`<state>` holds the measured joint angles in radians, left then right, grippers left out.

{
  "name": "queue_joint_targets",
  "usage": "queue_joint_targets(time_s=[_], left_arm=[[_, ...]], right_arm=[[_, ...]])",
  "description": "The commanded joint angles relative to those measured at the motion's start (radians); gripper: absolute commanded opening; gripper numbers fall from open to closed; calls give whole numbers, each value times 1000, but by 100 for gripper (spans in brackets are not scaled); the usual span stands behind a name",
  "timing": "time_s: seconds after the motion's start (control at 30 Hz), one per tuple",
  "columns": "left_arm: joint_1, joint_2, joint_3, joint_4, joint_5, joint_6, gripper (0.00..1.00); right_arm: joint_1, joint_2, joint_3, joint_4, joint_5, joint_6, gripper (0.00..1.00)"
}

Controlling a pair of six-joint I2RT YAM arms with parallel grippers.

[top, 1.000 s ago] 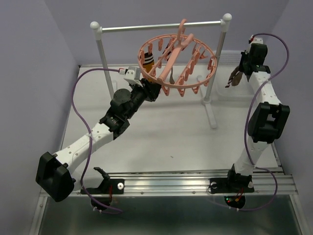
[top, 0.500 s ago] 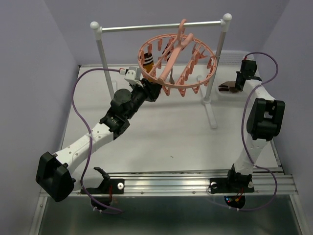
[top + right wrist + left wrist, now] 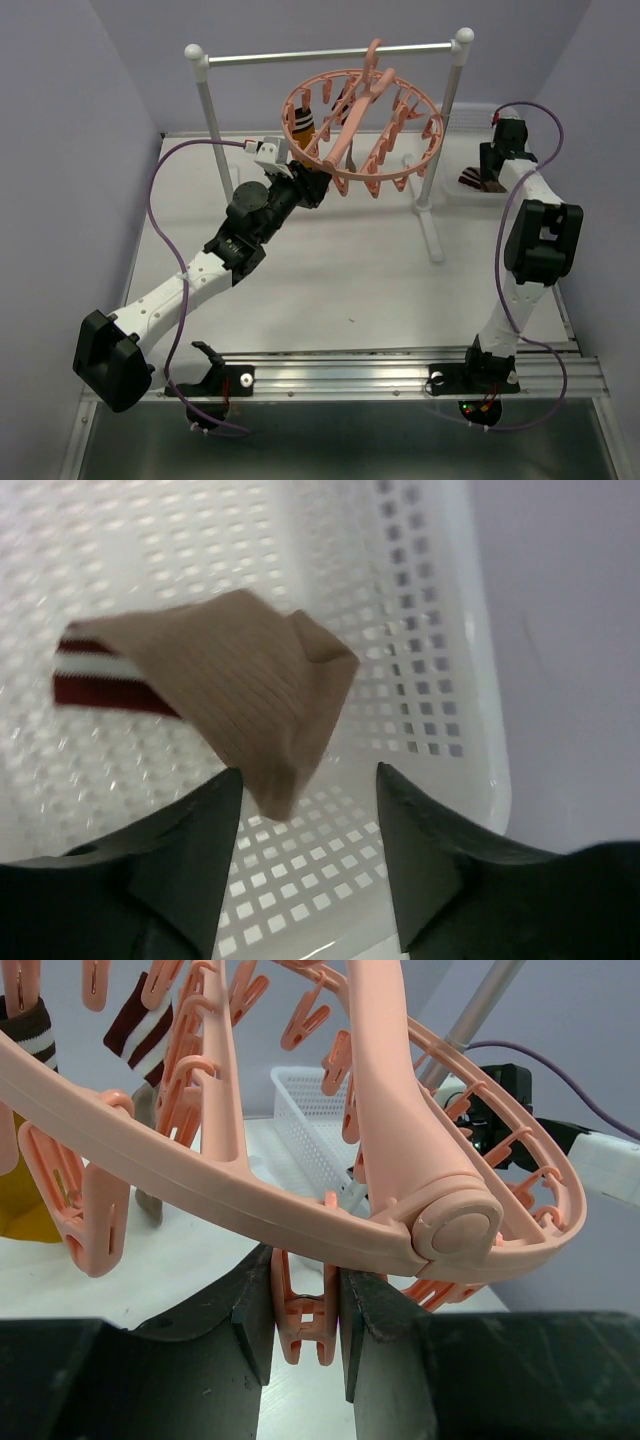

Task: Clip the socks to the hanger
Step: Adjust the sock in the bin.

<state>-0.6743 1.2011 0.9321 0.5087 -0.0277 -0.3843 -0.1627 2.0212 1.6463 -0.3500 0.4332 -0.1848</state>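
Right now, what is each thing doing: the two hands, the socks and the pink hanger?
Hanger: hooked on the rail
Left hand: shut on clip
Right hand: open above the basket
Brown sock: loose over the basket, not gripped
Mustard sock: clipped to hanger

White arms (image 3: 165,300), blk joints (image 3: 545,240), purple cables (image 3: 151,200)
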Motion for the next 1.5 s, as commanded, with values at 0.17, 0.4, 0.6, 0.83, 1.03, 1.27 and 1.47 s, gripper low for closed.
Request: queue_joint_targets(time_s=[0.17, 0.4, 0.6, 0.83, 1.03, 1.27, 1.47], left_arm=[[-11, -21, 47, 33, 3, 16, 0], [-14, -23, 57, 7, 6, 33, 0], [-16, -8, 62, 1, 17, 41, 0], [-18, 8, 73, -12, 23, 44, 0], [-21, -5, 68, -16, 11, 55, 0], [-22, -15, 59, -16, 2, 58, 0], [-24, -18, 51, -16, -15, 62, 0]], right_arm=[[-5, -170, -57, -36, -614, -527, 89], [-5, 58, 214, -222, -695, -611, 91], [-5, 218, 383, -247, -677, -608, 90], [-5, 382, 581, -262, -674, -573, 88], [-5, 430, 626, -257, -637, -587, 88], [-14, 439, 609, -251, -635, -587, 86], [-32, 456, 622, -233, -692, -545, 82]])
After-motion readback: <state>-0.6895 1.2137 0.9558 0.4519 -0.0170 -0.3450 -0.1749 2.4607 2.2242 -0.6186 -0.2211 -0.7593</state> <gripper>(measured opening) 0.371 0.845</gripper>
